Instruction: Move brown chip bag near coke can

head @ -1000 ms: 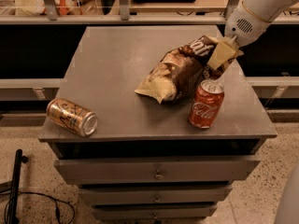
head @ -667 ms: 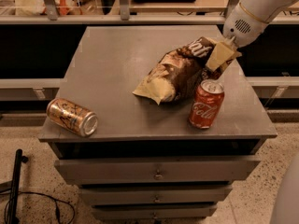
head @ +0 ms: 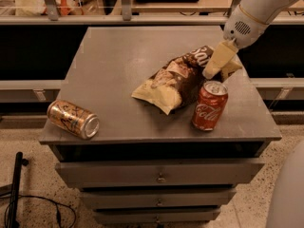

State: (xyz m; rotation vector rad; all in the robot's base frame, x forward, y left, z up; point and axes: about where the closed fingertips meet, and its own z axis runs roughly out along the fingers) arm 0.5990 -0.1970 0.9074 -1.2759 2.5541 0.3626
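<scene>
The brown chip bag [head: 173, 82] lies crinkled on the grey cabinet top [head: 123, 56], right of centre, with white lettering at its far right end. The coke can [head: 209, 105] stands upright just to the bag's front right, almost touching it. My gripper [head: 217, 64] reaches down from the upper right onto the bag's far right end, just behind the coke can. The contact between gripper and bag is hidden.
A gold can [head: 73, 119] lies on its side at the front left corner of the cabinet top. Drawers [head: 161, 177] are below the top. A shelf and railing run along the back. A black cable lies on the floor at the lower left.
The gripper has opened and the bag has shifted slightly to the left. The coke can and the gold can have not moved.
</scene>
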